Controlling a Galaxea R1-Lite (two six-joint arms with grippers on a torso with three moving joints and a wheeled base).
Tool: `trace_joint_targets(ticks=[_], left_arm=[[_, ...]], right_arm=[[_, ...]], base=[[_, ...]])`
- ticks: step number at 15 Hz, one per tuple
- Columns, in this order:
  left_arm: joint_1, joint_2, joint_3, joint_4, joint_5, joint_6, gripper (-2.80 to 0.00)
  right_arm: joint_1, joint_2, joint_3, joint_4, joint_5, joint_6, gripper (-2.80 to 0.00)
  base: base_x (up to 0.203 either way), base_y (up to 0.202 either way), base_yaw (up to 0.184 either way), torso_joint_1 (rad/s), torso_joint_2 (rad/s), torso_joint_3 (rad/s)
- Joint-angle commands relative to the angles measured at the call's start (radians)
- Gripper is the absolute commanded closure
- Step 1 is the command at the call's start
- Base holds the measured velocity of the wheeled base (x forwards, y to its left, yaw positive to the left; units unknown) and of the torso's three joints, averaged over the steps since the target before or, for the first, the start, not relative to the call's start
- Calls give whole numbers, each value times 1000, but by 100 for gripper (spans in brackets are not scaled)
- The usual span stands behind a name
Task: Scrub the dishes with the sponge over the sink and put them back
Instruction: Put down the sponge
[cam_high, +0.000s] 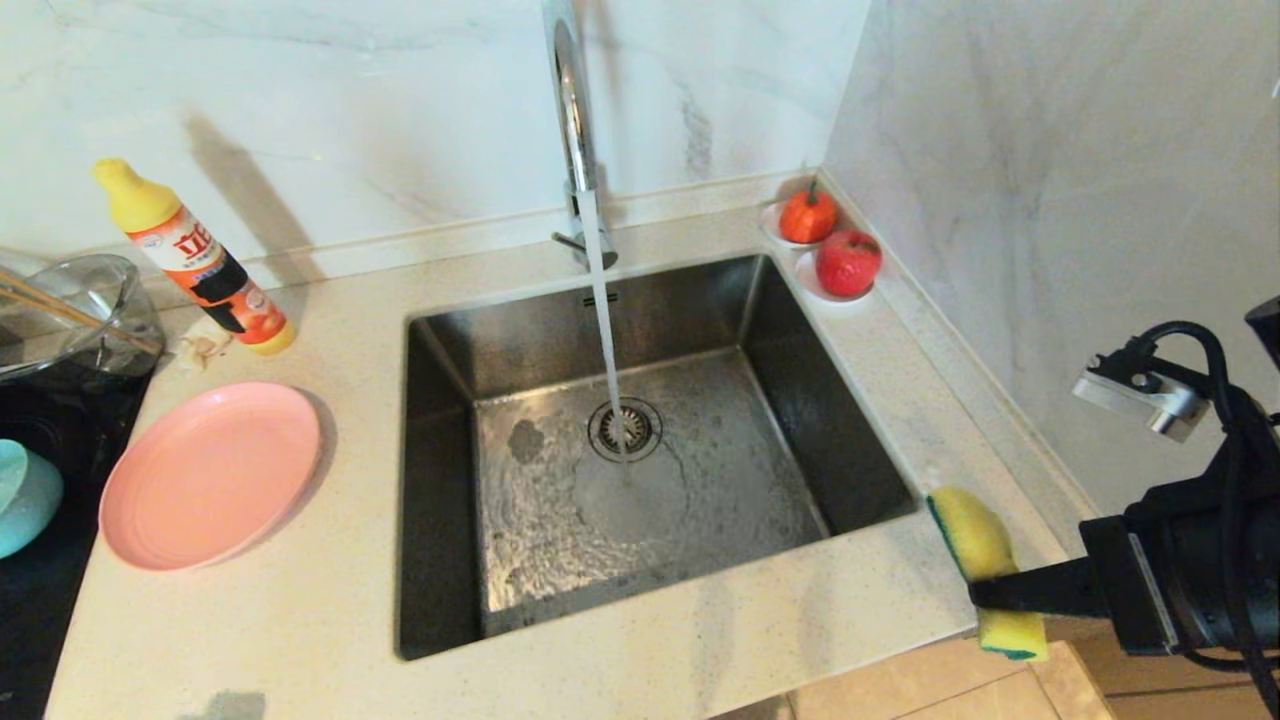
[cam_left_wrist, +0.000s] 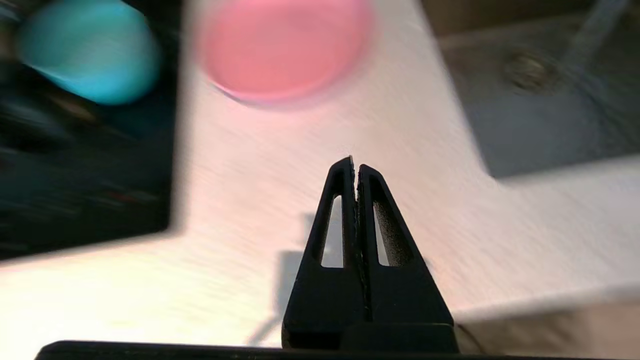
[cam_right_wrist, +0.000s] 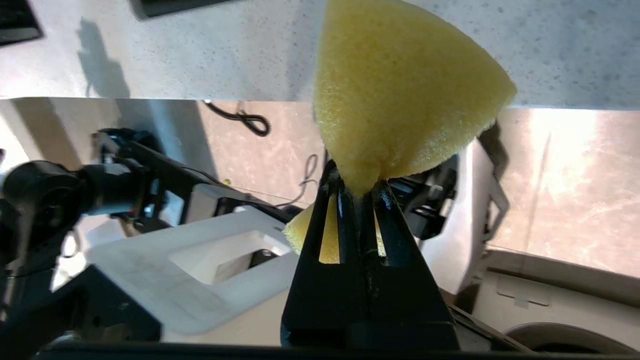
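While water ran into the square steel sink, the right gripper pinched the yellow, green-backed sponge beside its front right corner.
Left of the sink, the matte pink round plate lay on the counter; the left gripper hovered empty, jaws closed.

Right arm comes in from the right edge of the head view, forearm about level, with its black wrist block and cables showing. The right gripper is clamped hard on the sponge, jaws pinching it at the waist so it bulges out on both sides of the fingers. The left gripper only shows up in its own wrist view: fingers pressed flat together, nothing between them, pointing more forward than down over the counter.
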Motion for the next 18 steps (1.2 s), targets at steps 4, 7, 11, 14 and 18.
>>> trace_joint_targets(ticks=[4,7,11,14,18], left_arm=[[-1,-57,54,30,-109,-53,0],[-1,-56,55,25,-109,-65,0],[-1,-57,55,24,-109,-68,0],[-1,-57,55,24,-109,-68,0],[-1,-56,55,24,-109,-68,0]], right_arm=[[-1,-24,16,4,-71,-94,0],[-9,-21,30,7,-191,-173,0],[-18,-2,125,2,-348,-258,0],[-23,24,179,-55,-385,-276,0],[-55,77,258,-184,-387,-299,0]], base=[[0,0,0,0,0,0],[0,0,0,0,0,0],[0,0,0,0,0,0],[0,0,0,0,0,0],[0,0,0,0,0,0]])
